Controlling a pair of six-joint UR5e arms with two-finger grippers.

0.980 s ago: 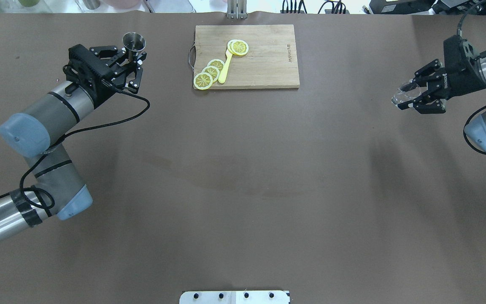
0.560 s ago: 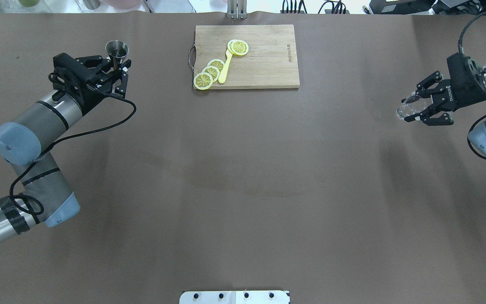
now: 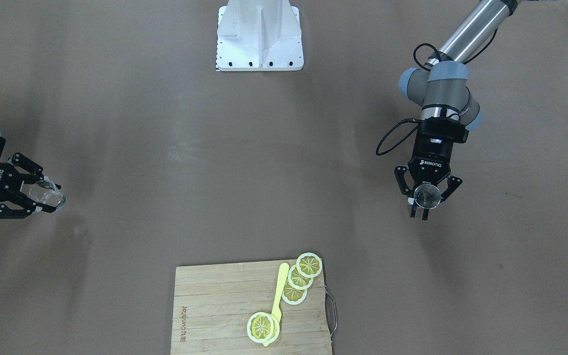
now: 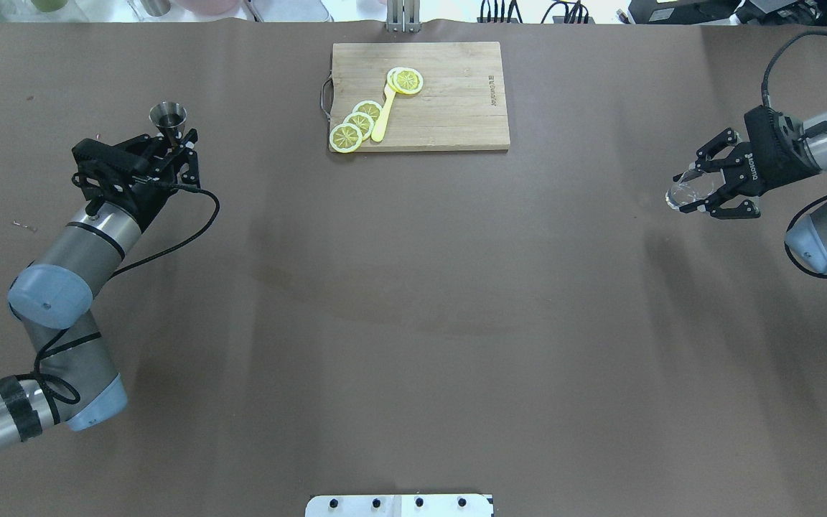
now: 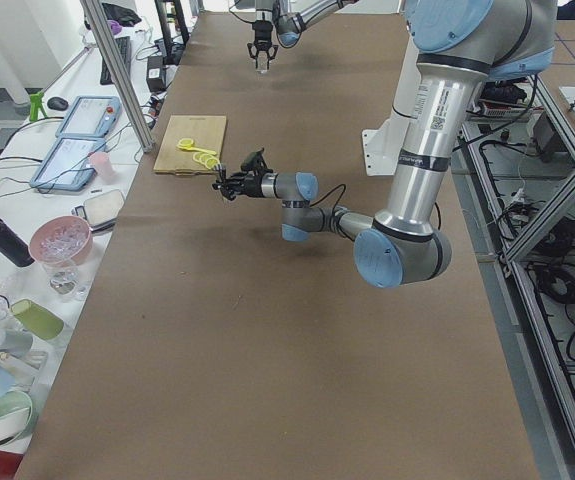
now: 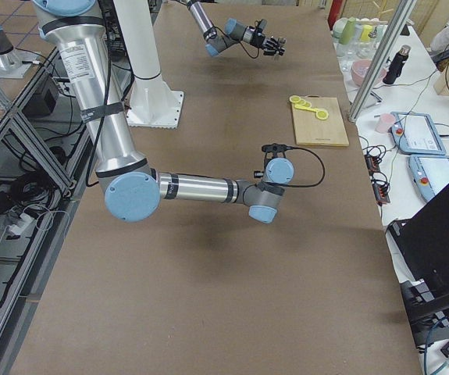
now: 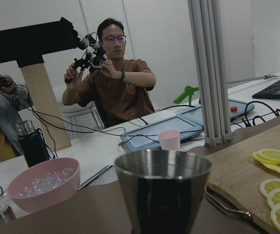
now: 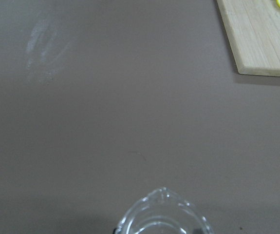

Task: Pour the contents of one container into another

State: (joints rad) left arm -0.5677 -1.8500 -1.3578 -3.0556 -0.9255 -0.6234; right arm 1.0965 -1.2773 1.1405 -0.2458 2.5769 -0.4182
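L gripper [image 4: 175, 141]: clamped on the jigger [image 4: 169, 113], fingers pinching its narrow waist below the cup.
Jigger: steel, upright, mouth up. Far-left part of the table [image 4: 413, 301], well apart from the board [image 4: 449, 100]. Its base is clear of the table. Inside not readable.
L arm: comes in from the near-left corner, elbow bent, black cable looping off the wrist.
R gripper [image 4: 697, 192]: closed round the glass [image 4: 683, 191], one finger on each side.
Glass: clear, at the far-right edge of the table, held out ahead of the fingers. Wrist cam shows only its wavy rim at the btm edge. Tilt and contents hard to tell.
R arm: enters from the right edge, wrist pointing toward table centre.
Jigger vs glass: opposite ends of the table, well apart.
Board: wood, far-centre, metal handle on its left end.
On board: lemon slices [image 4: 356, 126], three overlapping near the left end, another stack further back; yellow spoon [image 4: 383, 115] lying between them.
Base plate [image 3: 259, 34]: white, robot's side, mid-table.
L wrist cam bkgd: person [image 7: 115, 83] seated, holding a handheld rig; pink bowl [image 7: 42, 185] w/ ice; pink cup [image 7: 169, 140]; black flask [image 7: 32, 141].
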